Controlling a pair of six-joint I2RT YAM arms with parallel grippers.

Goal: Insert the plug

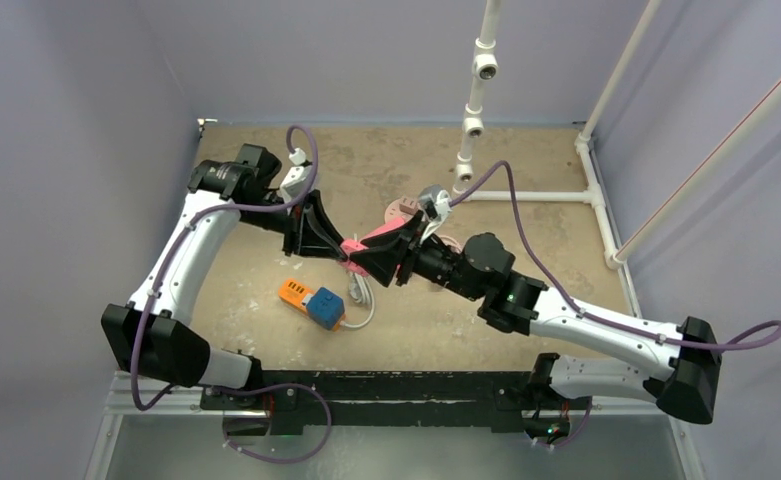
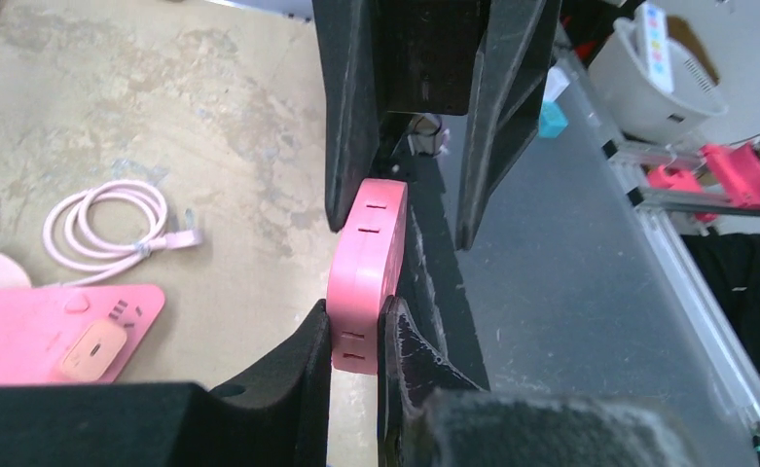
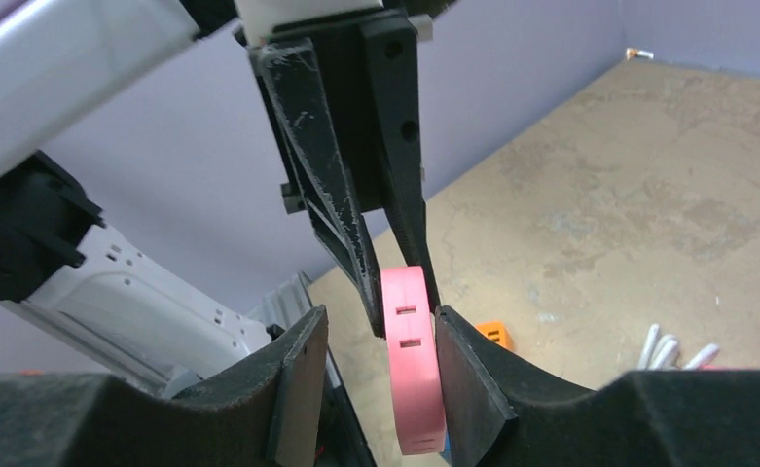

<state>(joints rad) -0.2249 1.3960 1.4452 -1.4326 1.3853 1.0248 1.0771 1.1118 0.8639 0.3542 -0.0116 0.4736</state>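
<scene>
Left wrist view puts my left gripper [image 2: 356, 316] at the bottom of the frame, its two black fingers pressed together on the lower end of a flat pink socket block [image 2: 366, 253]. The block stands on edge in the air, narrow side toward the camera, with pairs of short slots cut into that side. I read no lettering on it.

From above in the same view, my right gripper [image 2: 402, 229] straddles the upper end of the block with its jaws spread. One finger touches the block's face and the other stands apart from it. The right wrist view agrees: there is a gap on one side of the block, while the left gripper's fingers pinch its far end.

On the table [image 2: 210, 117] lies a coiled pink cable [image 2: 103, 219] with the plug [image 2: 186, 236] at its free end, well apart from both grippers. Near the coil rests a pink wedge-shaped socket unit [image 2: 64, 336].

In the top view an orange and blue block [image 1: 313, 300] sits on the table just beside the meeting grippers.

Beyond the table edge, a white tub [image 2: 663, 88] carries a label strip whose marks are too small to read.
</scene>
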